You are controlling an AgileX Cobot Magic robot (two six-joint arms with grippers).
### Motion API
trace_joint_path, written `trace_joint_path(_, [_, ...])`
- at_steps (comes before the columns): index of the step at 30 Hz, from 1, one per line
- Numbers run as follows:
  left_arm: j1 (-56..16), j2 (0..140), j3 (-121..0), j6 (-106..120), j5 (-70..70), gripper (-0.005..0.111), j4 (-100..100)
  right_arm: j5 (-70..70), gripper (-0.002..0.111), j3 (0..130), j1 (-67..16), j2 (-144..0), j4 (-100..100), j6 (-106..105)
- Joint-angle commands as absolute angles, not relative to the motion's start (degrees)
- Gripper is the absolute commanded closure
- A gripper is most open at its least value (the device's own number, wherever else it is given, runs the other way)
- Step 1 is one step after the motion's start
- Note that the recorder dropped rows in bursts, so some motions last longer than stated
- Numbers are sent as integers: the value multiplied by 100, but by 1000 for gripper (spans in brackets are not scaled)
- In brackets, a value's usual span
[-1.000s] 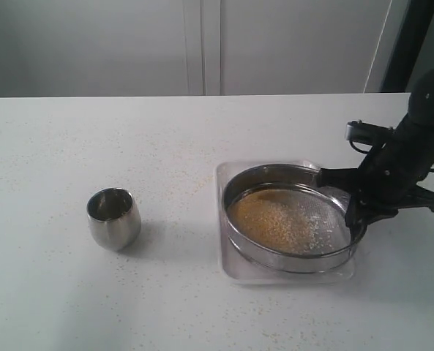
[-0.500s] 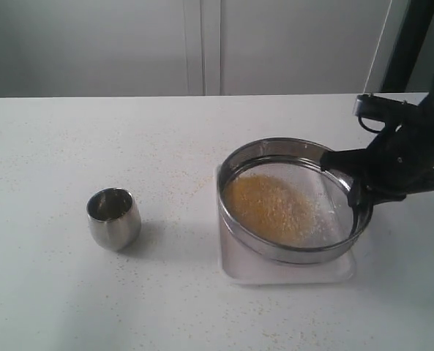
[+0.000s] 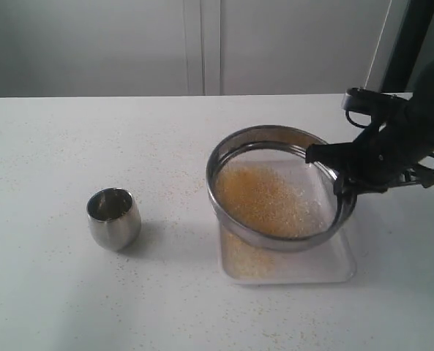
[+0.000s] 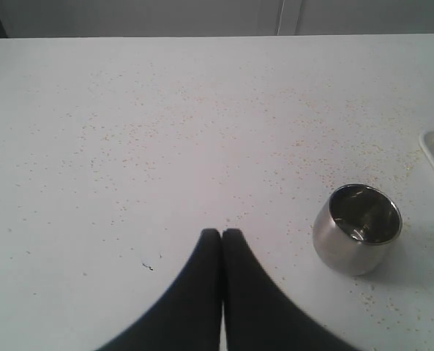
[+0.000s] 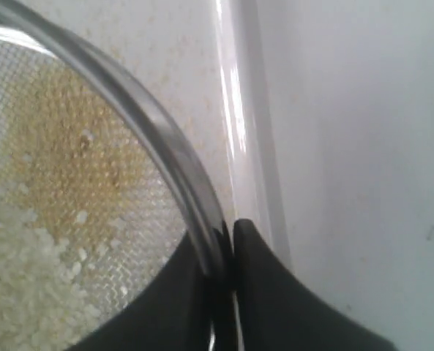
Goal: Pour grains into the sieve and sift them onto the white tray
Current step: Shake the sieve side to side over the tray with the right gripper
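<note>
The sieve (image 3: 236, 150) is a wide steel ring with a mesh bottom, held tilted in the air above the white tray (image 3: 334, 271). My right gripper (image 3: 339, 178) is shut on the sieve's right rim (image 5: 140, 124). Grains (image 3: 264, 197) lie on the mesh, golden and pale mixed (image 5: 34, 241). Fine golden grains (image 3: 246, 259) have fallen onto the tray under the sieve. My left gripper (image 4: 222, 234) is shut with nothing in it, hovering over the table apart from the cup; it is not seen in the exterior view.
A small rounded steel cup (image 3: 114, 218) stands upright on the table left of the tray, also seen as the cup (image 4: 357, 228) in the left wrist view. Stray grains dot the white tabletop (image 3: 129, 146). The tray's raised rim (image 5: 238, 110) runs beside the sieve.
The right gripper has lifted the sieve off the tray and shifted it left and back. The grains have spread over the mesh, and golden bits now lie on the tray.
</note>
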State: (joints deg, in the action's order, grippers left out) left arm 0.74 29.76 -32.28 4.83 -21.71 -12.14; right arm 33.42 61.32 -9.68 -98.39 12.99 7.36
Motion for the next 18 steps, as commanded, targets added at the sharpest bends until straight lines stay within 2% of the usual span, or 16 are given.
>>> trace_joint_path(1, [84,2929,-3199,492,-2191,107,-1235,4507,108,6737,-896,-10322,925,1068])
trace_joint_path(3, [84,2929,-3199,492,-2191,107,-1235,4069,108,6269,-950,-10019,663,1346])
trace_joint_path(6, [84,2929,-3199,492,-2191,107,-1235,2541,108,6027,-963,-10012,1151,1374])
trace_joint_path(7, [84,2929,-3199,492,-2191,107,-1235,2527,108,6262,-963,-10185,1450,1374])
trace_joint_path(9, [84,2929,-3199,492,-2191,107,-1235,3641,108,6923,-916,-10617,1452,1337])
trace_joint_path(11, [84,2929,-3199,492,-2191,107,-1235,4382,108,7056,-903,-10563,1105,1327])
trace_joint_path(13, [84,2929,-3199,492,-2191,107,-1235,4130,108,6655,-982,-10140,639,1627])
trace_joint_path(15, [84,2929,-3199,492,-2191,107,-1235,3230,108,6123,-1024,-9724,568,1874])
trace_joint_path(18, [84,2929,-3199,492,-2191,107,-1235,2444,108,6181,-1024,-10010,1209,1951])
